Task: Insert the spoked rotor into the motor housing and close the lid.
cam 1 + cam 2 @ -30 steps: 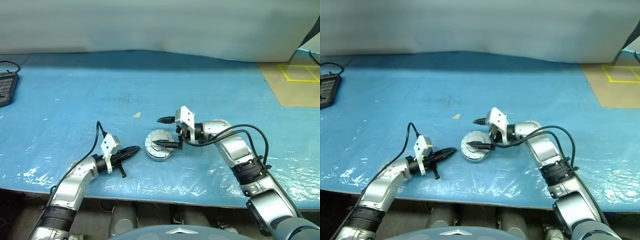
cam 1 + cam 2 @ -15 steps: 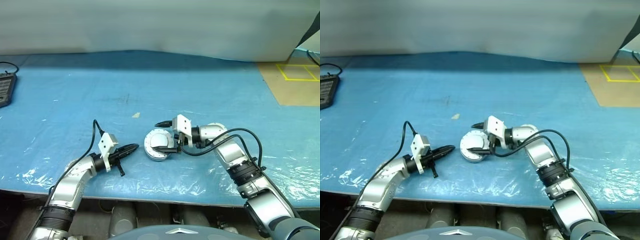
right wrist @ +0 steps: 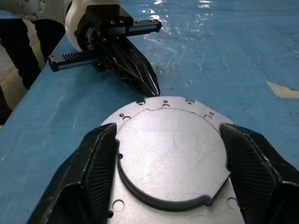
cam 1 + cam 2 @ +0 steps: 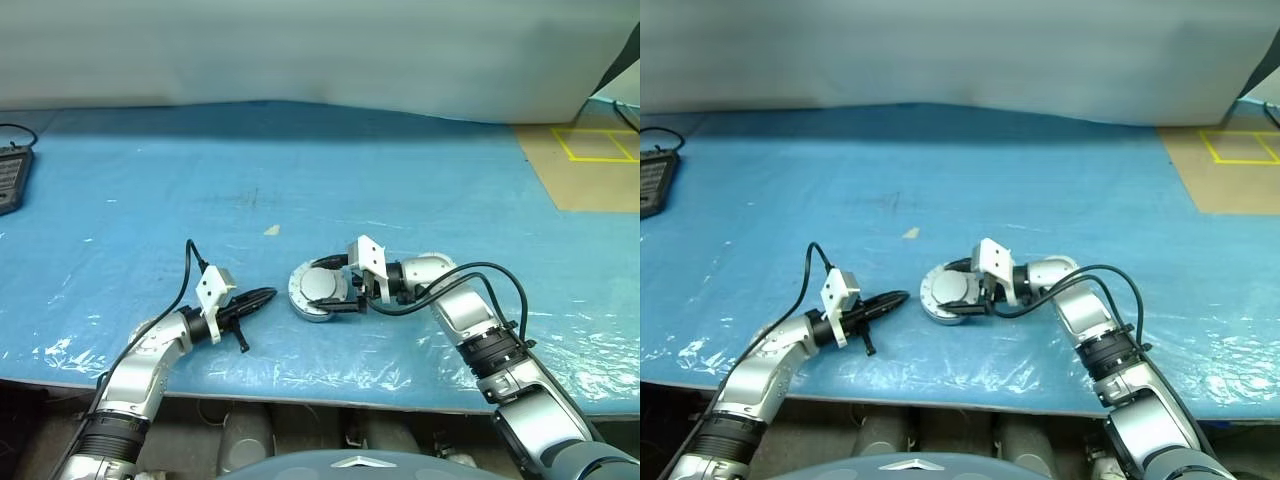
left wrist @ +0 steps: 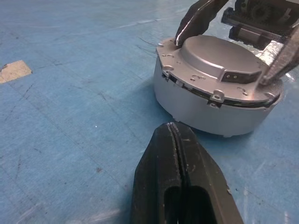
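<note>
Left wrist view: lid seam over motor housing

So the two head cams are looking down and forward from up high over the blue plastic-covered bench, taking in both arms from a fair distance. They're sharing almost the same scene, just shifted sideways a bit.

The left wrist cam is sitting super low and close, peering along the left claw at the side of the round silvery-grey motor housing with its plain grey lid on top. The right wrist cam is hovering right over that same lid, facing back toward the left claw. Both wrist cams are each catching the other arm's claw, the right claw included.
</note>
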You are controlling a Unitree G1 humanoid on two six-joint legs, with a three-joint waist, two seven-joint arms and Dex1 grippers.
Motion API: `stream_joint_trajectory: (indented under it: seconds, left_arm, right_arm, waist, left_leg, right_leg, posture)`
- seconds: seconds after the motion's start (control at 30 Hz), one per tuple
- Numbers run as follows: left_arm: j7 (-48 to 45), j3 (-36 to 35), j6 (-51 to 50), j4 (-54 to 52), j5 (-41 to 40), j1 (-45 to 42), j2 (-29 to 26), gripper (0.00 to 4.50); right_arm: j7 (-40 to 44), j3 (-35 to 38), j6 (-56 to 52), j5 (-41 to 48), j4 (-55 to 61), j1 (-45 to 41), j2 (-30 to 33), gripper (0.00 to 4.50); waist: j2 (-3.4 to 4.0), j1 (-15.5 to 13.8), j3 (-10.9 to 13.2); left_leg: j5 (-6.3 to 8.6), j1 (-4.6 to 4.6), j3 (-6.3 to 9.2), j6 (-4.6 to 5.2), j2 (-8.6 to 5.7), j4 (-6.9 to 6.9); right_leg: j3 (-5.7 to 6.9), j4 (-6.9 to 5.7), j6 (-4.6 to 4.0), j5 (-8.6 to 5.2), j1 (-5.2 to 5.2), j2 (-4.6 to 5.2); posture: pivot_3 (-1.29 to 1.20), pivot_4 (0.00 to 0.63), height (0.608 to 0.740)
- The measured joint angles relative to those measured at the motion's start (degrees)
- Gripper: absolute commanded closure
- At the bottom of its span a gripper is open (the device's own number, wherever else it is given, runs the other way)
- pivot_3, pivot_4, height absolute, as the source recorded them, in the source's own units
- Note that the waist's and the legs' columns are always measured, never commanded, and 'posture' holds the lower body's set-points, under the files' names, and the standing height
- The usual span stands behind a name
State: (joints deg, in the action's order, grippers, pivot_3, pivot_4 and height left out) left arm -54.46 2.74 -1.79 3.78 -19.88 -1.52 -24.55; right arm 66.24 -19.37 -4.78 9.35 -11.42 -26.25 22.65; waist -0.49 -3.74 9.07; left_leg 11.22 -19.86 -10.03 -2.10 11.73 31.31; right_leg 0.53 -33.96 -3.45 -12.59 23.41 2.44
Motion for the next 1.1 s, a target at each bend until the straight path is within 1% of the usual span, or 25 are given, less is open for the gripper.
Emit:
stream_joint_trajectory:
  seconds: [0.23,0.5,1.1]
  left_arm:
    - [0.3,0.0,0.0,0.0,0.3,0.4,0.0,4.5]
    - [0.4,0.0,0.0,0.0,0.8,0.4,0.0,4.5]
    - [0.5,0.1,0.0,0.0,1.0,0.4,0.1,4.5]
  right_arm:
    - [-0.2,-0.2,-4.1,-0.4,2.1,-0.6,0.0,1.43]
    - [-0.4,-1.7,-8.4,-2.2,5.4,-1.8,1.4,1.43]
    - [-2.5,-3.8,-15.1,-2.9,8.0,-3.2,1.5,1.43]
  waist:
    - [0.0,0.0,0.0]
    - [0.0,0.0,0.0]
    - [-0.01,0.3,0.0]
  left_leg:
    - [0.0,0.01,0.0,0.0,0.01,0.01]
    - [0.0,0.01,0.0,-0.01,0.01,0.01]
    - [0.0,0.17,-0.01,-0.02,0.02,0.01]
  right_leg:
    - [0.0,-0.02,0.0,0.0,0.0,-0.01]
    - [0.0,-0.02,0.0,0.0,0.0,-0.01]
    - [-0.01,-0.07,-0.01,0.0,-0.12,-0.01]
  posture:
    - [0.0,0.15,0.74]
    - [0.0,0.15,0.74]
    - [0.0,0.15,0.74]
